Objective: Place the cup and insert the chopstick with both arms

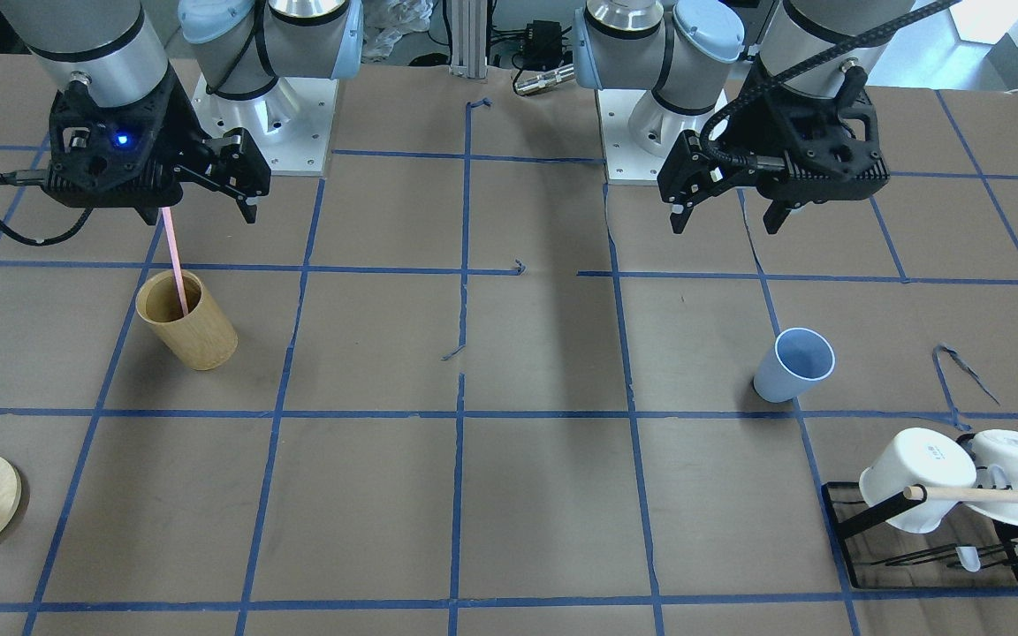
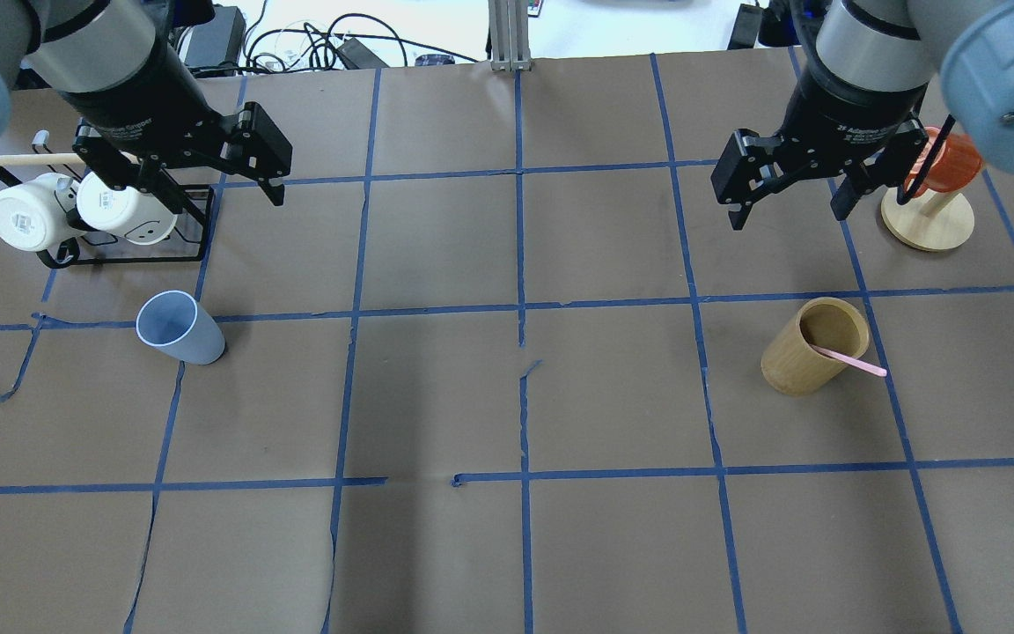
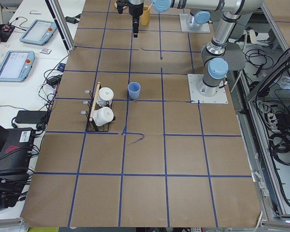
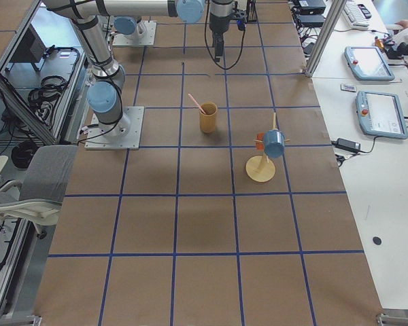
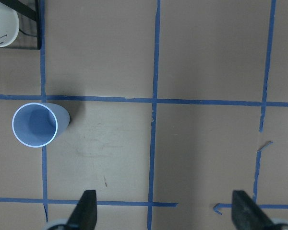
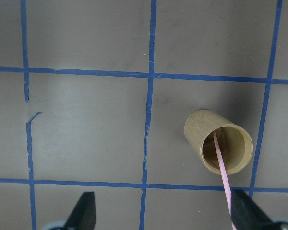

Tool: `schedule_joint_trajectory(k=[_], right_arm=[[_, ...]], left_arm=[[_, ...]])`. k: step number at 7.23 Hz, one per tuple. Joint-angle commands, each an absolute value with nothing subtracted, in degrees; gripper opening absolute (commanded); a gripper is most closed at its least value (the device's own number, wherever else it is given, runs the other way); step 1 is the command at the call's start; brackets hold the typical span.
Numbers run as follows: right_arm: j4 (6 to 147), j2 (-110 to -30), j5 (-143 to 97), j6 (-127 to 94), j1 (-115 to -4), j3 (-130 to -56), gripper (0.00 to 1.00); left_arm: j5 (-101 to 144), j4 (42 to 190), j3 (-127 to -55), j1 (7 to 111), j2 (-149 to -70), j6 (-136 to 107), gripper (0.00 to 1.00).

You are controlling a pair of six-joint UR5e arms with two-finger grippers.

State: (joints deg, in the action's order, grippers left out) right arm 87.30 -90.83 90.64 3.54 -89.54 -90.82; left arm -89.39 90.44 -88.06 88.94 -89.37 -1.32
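in the front-facing view the left end effector (image 1: pixel 725 216) hung above the brown paper-covered worktop (image 1: pixel 544 495), its fingers apart and nothing between them. the pale blue cup (image 1: pixel 792 364) stood upright on the worktop, nearer the camera than that end effector and apart from it. a black rack (image 1: pixel 854 521) with two white mugs (image 1: pixel 915 477) sat near the blue cup, toward the worktop's corner. on the other side, the bamboo cup (image 1: pixel 189 321) stood upright with the pink chopstick (image 1: pixel 175 261) inside, its upper end leaning out over the rim.

from overhead, the right end effector (image 2: pixel 789 207) hovered beyond the bamboo cup, its fingers spread and holding nothing. the chopstick's free end pointed away from the worktop's centre. a round wooden stand (image 2: pixel 928 220) with an orange cup on it stood just beside the arm.

the left wrist view looked straight down into the blue cup, with both fingertips (image 5: pixel 86 208) wide apart at the bottom edge.

the right wrist view showed the chopstick resting against the bamboo rim, again between separated fingertips.
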Motion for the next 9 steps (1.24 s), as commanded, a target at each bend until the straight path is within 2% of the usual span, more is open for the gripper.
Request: schedule_joint_trajectory(k=[1,9], right_arm=[[87.01,-90.36,90.53,4.04,-89.3,-90.79,1.0],[86.84,-90.97,90.7,3.52,-89.74,-91.14,1.0]], left_arm=[[-89.38,90.44,-87.98,88.86,-89.3,-1.32,1.0],[-89.38,90.44,-87.98,88.86,-89.12,-1.23,1.0]])
